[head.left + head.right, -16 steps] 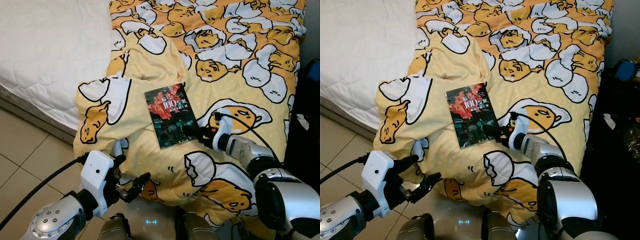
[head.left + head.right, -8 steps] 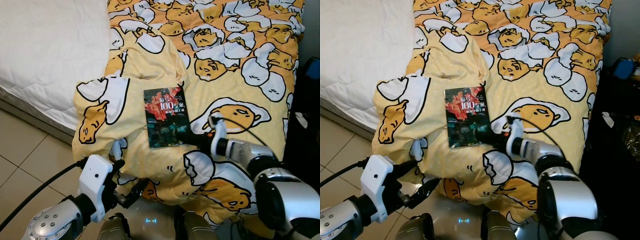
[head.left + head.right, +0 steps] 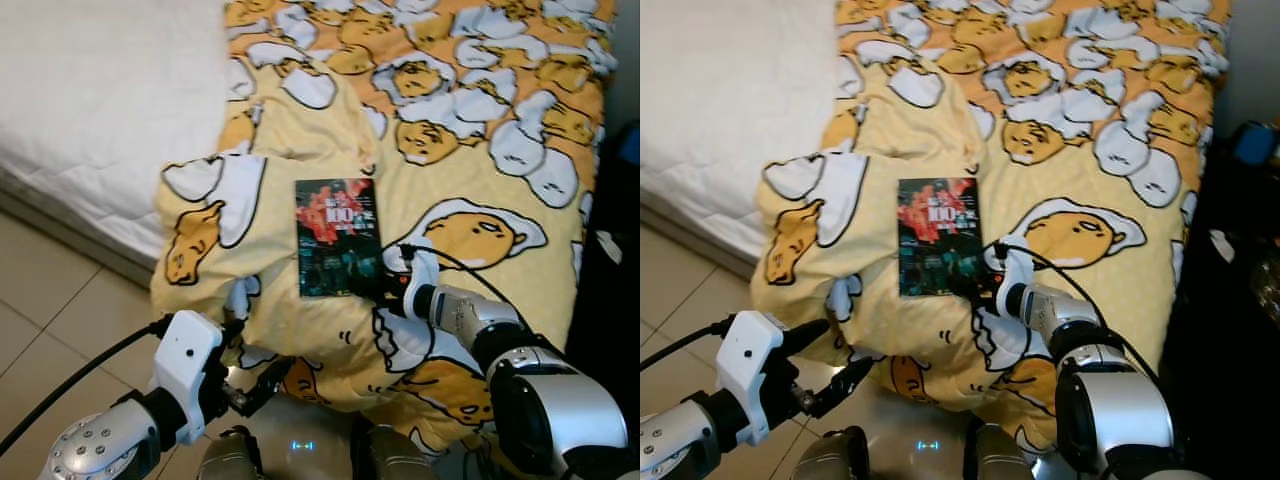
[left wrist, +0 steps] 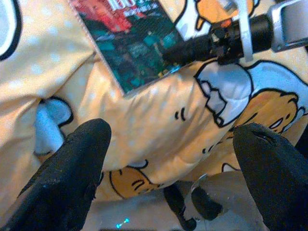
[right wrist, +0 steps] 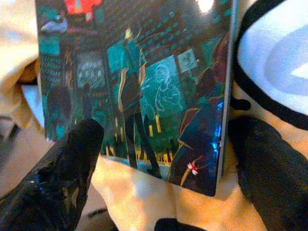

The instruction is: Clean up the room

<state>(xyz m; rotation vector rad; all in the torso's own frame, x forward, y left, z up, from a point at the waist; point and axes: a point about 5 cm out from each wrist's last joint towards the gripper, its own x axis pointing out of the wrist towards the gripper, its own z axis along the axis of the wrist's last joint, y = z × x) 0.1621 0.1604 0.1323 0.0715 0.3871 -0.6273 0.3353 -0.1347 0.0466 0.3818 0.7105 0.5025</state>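
Note:
A dark book [image 3: 337, 237] with a red and teal cover lies flat on the yellow egg-print blanket [image 3: 470, 150] spread over the bed. My right gripper [image 3: 366, 288] is at the book's near right corner and is open. In the right wrist view one finger [image 5: 72, 159] rests over the cover [image 5: 139, 91] and the other finger [image 5: 269, 163] is on the blanket beside the book's edge. My left gripper [image 3: 252, 377] hangs open, low in front of the blanket's drooping front edge and apart from the book [image 4: 130, 43].
The bare white mattress [image 3: 100, 100] takes up the bed's left half, above a tiled floor [image 3: 50, 310]. Dark clutter [image 3: 1240, 250] stands against the bed's right side. The blanket is bunched and folded at its front left corner [image 3: 205, 215].
My right gripper has slid down to the book's near right corner. The left arm has dropped a little. The camera has shifted slightly.

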